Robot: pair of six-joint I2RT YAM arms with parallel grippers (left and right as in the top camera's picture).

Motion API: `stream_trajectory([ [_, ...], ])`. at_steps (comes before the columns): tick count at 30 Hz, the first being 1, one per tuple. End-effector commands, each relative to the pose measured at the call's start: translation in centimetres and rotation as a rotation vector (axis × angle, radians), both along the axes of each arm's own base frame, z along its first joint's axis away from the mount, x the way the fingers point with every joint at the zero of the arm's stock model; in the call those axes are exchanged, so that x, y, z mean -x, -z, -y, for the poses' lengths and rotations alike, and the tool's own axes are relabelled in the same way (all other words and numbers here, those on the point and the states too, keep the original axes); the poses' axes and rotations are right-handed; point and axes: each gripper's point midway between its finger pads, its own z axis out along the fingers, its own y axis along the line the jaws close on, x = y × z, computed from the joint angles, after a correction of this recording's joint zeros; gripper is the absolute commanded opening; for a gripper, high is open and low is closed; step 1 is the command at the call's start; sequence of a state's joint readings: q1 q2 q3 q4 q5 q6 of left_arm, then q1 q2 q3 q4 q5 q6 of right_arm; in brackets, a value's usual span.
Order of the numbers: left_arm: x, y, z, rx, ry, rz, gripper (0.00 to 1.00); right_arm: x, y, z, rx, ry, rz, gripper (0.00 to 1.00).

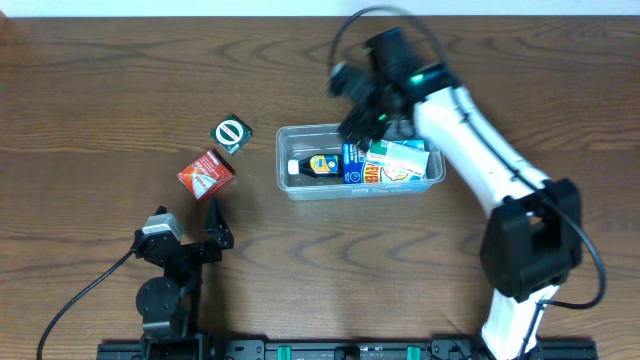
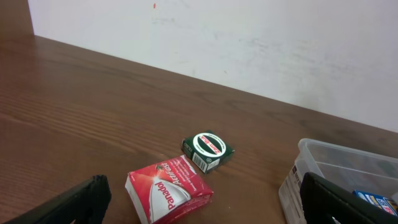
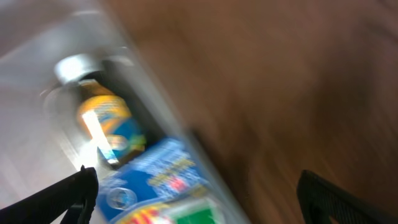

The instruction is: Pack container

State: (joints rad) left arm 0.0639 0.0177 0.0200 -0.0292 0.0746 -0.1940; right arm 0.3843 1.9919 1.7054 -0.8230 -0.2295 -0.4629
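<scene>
The clear plastic container (image 1: 292, 187) stands mid-table and holds a small bottle (image 1: 322, 165), a blue box (image 1: 356, 165) and a white-and-green box (image 1: 402, 160). My right gripper (image 1: 360, 122) hovers over the container's far edge, open and empty; its blurred wrist view shows the bottle (image 3: 106, 127) and the blue box (image 3: 155, 177) below. A red Panadol box (image 1: 206, 173) and a green-and-white box (image 1: 231, 134) lie on the table left of the container. My left gripper (image 1: 215, 228) is open and empty, just short of the red box (image 2: 169, 194); the green box (image 2: 208, 149) lies beyond.
The container's corner (image 2: 311, 163) shows at the right of the left wrist view. A white wall (image 2: 249, 43) runs along the table's far edge. Cables trail from both grippers toward the front of the table.
</scene>
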Motion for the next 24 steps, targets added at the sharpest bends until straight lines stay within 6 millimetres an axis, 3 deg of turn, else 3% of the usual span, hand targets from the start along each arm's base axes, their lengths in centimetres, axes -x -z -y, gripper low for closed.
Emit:
stream_trajectory([
  [1, 0.1, 1.6, 0.1, 0.003, 0.007, -0.051, 0.98, -2.9, -2.9, 6.1, -0.088, 0.343, -0.014, 0.99],
  [7, 0.1, 1.6, 0.1, 0.003, 0.007, -0.051, 0.98, -4.8, -2.6, 17.6, -0.153, 0.731, -0.082, 0.99],
  [13, 0.1, 1.6, 0.1, 0.003, 0.007, -0.051, 0.98, -4.4, -2.3, 26.3, -0.161, 0.921, -0.091, 0.99],
  [19, 0.0, 1.4, 0.1, 0.009, 0.009, -0.041, 0.98, -3.5, -2.2, 31.5, -0.165, 1.031, -0.089, 0.99],
  [24, 0.3, 0.4, 0.4, 0.063, 0.018, -0.056, 0.98, -3.0, -2.2, 33.4, -0.167, 1.072, -0.086, 0.99],
])
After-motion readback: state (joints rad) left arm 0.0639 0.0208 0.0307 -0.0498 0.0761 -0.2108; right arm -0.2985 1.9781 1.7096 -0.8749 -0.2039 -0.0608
